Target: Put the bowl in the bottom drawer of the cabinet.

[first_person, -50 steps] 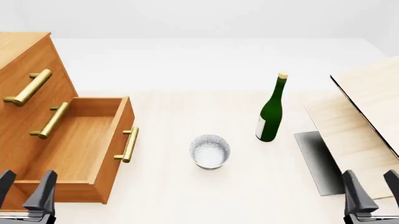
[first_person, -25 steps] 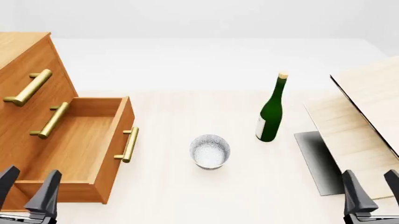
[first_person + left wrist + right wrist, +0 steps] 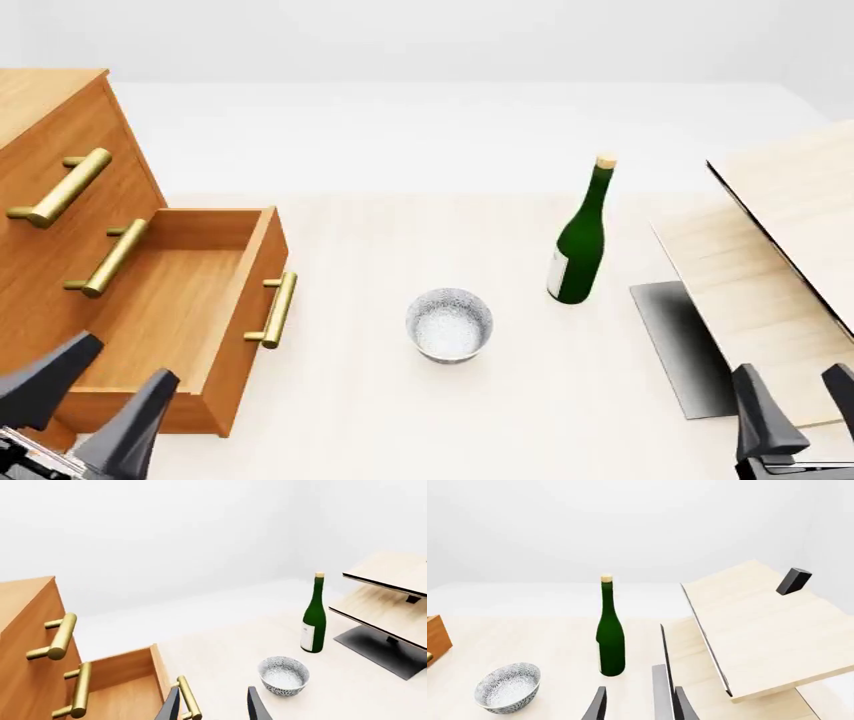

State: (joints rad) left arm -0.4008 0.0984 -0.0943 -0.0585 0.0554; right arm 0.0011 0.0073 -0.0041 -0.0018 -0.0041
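The speckled white-grey bowl (image 3: 450, 325) stands upright on the table, right of the open bottom drawer (image 3: 167, 305) of the orange-brown cabinet (image 3: 60, 195). The drawer is pulled out and holds nothing; its brass handle (image 3: 276, 310) faces the bowl. My left gripper (image 3: 91, 402) is open at the near left, over the drawer's front corner and tilted toward the right. In the left wrist view the bowl (image 3: 283, 675) lies just ahead of the open gripper (image 3: 213, 708). My right gripper (image 3: 801, 412) is open at the near right, far from the bowl (image 3: 507, 687).
A green bottle (image 3: 581, 235) stands upright just behind and right of the bowl. A pale wood shelf structure (image 3: 774, 260) on a dark base (image 3: 674, 340) fills the right side. The two upper drawers of the cabinet are closed.
My left gripper has shifted right and forward and turned to slant toward the bowl. The right gripper, the bowl and the drawer have not moved.
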